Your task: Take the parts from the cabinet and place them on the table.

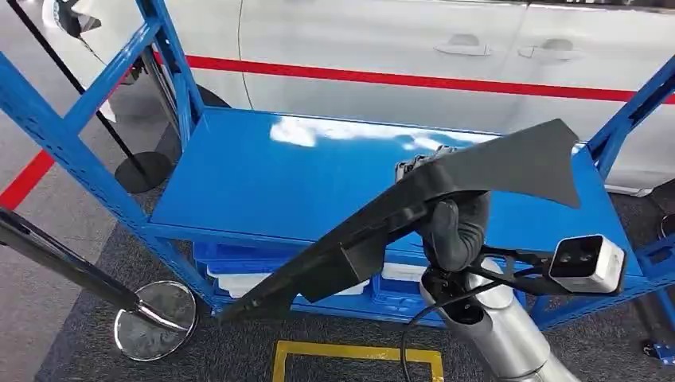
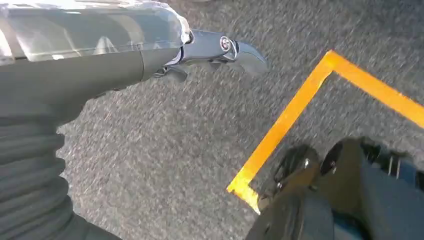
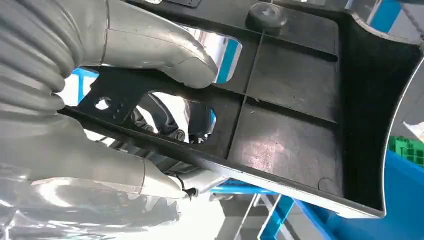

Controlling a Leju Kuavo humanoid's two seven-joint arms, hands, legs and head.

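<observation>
The right hand grips a long black plastic trim panel, fingers wrapped round it from beneath; in the right wrist view the thick grey thumb presses on the panel's ribbed inner face while darker fingers show through a cut-out. The panel is thin and matte, flaring to a broad pointed fin above and to the right of the hand and tapering down to a narrow end below and to its left, with a small boxy bracket on the underside. It hangs tilted in the air, just over the front edge of the glossy blue steel shelf that lies behind the hand. Under that shelf sit blue and white plastic bins. The left hand hangs over speckled grey carpet crossed by yellow tape (its fingers lie straight and hold nothing)
</observation>
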